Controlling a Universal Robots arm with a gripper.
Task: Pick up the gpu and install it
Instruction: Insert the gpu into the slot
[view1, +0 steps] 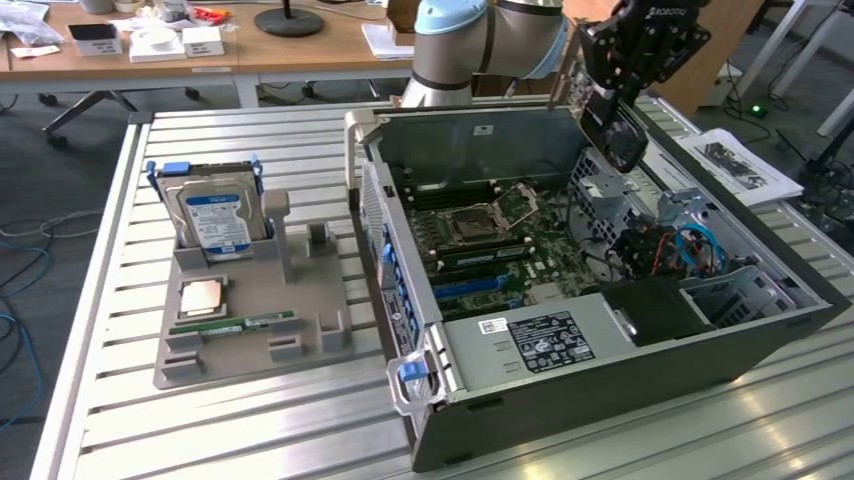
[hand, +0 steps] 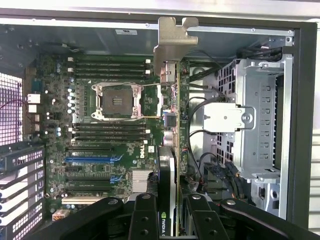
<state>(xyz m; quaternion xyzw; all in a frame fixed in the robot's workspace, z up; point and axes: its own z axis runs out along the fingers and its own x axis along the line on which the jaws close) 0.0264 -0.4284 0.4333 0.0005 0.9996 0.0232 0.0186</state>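
Above open case (view1: 627, 385), tool (hand: 172, 200) clamps thin gpu (hand: 172, 125) (tan metal bracket (hand: 172, 42)), seemingly edge-on.

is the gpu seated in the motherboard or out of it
Out. The gripper holds the gpu edge-on above the open case, apart from the motherboard and its slots.

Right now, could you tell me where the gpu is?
The gpu is held in the gripper above the open computer case, toward the exterior view's upper right, beside the drive cage.
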